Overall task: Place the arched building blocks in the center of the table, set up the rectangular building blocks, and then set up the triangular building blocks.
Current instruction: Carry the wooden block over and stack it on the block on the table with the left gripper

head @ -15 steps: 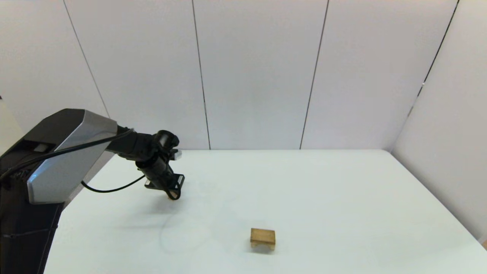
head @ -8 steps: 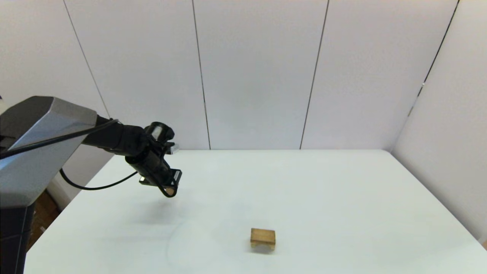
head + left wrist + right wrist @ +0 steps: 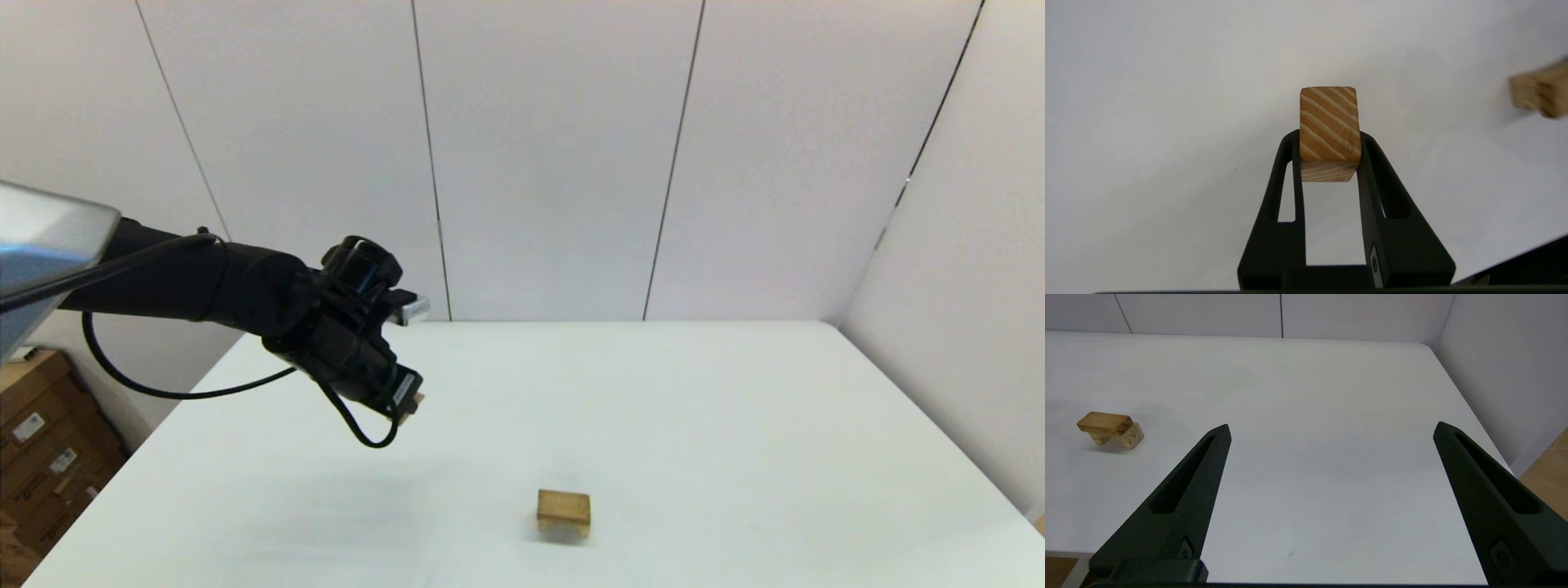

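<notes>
Striped-grain wooden rectangular building blocks, matt black fingers, smooth white table

from the head view my left gripper hides nearly all of the held block; its shape is unclear.

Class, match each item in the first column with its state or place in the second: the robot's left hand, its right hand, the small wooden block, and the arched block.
Column one:
1. left hand
2. right hand
3. small wooden block
4. arched block

Column two:
A. resting on the table, near its front middle
B. open, holding nothing
C. raised over the table's left part, shut
D. gripped between two black fingers, off the table

Pairs: 1-C, 2-B, 3-D, 4-A
</notes>
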Controlling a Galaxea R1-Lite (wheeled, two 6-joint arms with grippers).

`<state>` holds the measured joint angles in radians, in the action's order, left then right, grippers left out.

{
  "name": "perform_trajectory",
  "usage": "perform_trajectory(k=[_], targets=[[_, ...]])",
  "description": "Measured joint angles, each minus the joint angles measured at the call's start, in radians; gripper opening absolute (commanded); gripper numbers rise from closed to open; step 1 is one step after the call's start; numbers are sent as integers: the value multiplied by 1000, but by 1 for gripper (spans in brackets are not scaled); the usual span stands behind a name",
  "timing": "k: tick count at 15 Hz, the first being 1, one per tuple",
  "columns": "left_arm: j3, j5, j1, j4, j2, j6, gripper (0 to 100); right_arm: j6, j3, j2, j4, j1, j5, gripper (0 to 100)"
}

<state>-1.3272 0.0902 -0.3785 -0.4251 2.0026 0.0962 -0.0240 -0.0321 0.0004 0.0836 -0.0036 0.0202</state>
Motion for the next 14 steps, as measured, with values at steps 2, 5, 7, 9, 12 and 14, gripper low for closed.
perform_trajectory(k=[2, 5, 7, 9, 12, 14], targets=[[7, 0, -54, 0, -30, 65, 0, 0, 0, 0, 0, 0, 1, 100], [7, 0, -126, 0, -50, 199, 0, 0, 0, 0, 0, 0, 0, 100], [14, 1, -161, -4, -55, 277, 0, 0, 0, 0, 0, 0, 1, 100], [18, 1, -190, -31, -55, 351, 0, 0, 0, 0, 0, 0, 0, 100], [13, 1, -250, -53, -32, 440, 0, 0, 0, 0, 0, 0, 0, 100], [12, 1, -283, -66, -5, 487, 0, 0, 0, 0, 0, 0, 0, 100]])
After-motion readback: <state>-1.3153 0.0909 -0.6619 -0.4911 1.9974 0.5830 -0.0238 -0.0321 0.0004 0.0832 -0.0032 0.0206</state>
